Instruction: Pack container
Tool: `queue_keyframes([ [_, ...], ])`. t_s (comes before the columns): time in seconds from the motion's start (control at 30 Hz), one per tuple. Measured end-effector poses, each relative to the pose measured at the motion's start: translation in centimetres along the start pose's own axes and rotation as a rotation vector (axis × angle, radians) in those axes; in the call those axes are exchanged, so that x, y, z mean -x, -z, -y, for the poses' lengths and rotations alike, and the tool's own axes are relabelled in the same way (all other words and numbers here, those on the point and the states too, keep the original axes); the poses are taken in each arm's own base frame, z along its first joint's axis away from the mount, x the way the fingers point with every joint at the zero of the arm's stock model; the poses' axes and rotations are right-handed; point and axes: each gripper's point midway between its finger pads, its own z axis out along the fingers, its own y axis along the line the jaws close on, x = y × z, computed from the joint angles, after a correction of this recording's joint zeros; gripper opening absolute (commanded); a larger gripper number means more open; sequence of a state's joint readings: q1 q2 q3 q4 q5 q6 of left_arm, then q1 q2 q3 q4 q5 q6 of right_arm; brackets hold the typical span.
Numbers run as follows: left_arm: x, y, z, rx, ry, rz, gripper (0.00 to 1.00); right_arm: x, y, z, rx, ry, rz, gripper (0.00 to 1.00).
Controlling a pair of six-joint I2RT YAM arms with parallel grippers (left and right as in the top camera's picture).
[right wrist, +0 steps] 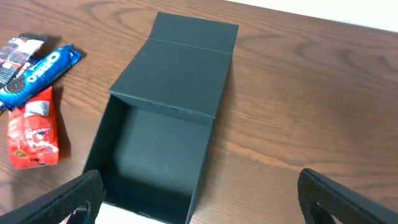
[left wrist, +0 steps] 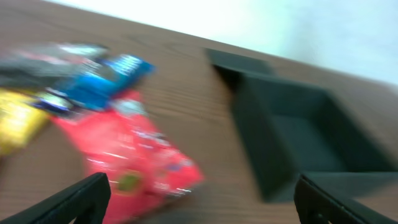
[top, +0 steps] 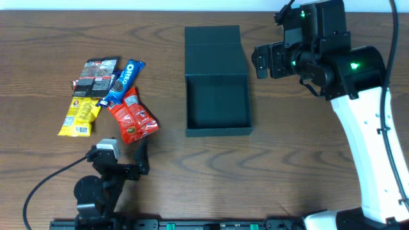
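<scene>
the left gripper hangs low over the brown wood-grain table with its fingers spread wide and nothing between them. it sits just short of the crinkly red snack packet. the right gripper is likewise wide apart and empty, hovering beside the far right corner of the container, a matte black, shallow, square cardboard box. the box stands mid-table with its hinged flap lid thrown back flat behind it.

by the look of it, packing has not begun: the box floor is bare, and all four packets lie out on the table well to its left. everything is left to do, then the lid to close.

beyond the red packet lie a blue oreo packet, a yellow packet and a dark packet. they overlap in a loose heap, so lifting one may drag another. the box's near left wall must be cleared on the way in. the left wrist view is blurred.
</scene>
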State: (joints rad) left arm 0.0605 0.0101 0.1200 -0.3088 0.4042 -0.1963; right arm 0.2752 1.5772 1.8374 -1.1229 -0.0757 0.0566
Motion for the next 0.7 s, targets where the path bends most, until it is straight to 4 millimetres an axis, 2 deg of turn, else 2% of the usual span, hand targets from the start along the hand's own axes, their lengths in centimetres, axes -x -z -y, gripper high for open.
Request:
queue_keyframes([
  [0.1,-0.4,0.1,1.8,-0.101,0.111,-0.031,0.95,0.3,0.0,0.0,0.001,0.019,0.011,0.99],
  [0.2,0.4,0.2,3.2,-0.184,0.254,-0.016,0.95,0.5,0.0,0.0,0.001,0.029,0.021,0.99],
  [0.27,1.5,0.3,3.9,-0.229,0.343,0.016,0.95,0.5,0.0,0.0,0.001,0.036,0.021,0.99],
  [0.33,3.8,0.7,4.8,-0.287,0.406,0.088,0.95,0.5,0.0,0.0,0.001,0.044,0.022,0.99],
  [0.53,7.0,1.7,5.7,-0.356,0.488,0.200,0.98,0.6,0.0,0.0,0.001,0.049,0.022,0.99],
  [0.57,7.1,1.7,5.6,-0.351,0.492,0.206,1.00,0.6,0.0,0.0,0.001,0.049,0.024,0.99],
  [0.6,7.2,1.6,5.5,-0.347,0.493,0.209,0.95,0.7,0.0,0.0,0.001,0.049,0.027,0.99],
  [0.7,7.1,1.5,5.1,-0.326,0.494,0.212,0.95,1.1,0.0,-0.1,0.001,0.057,0.044,0.99],
])
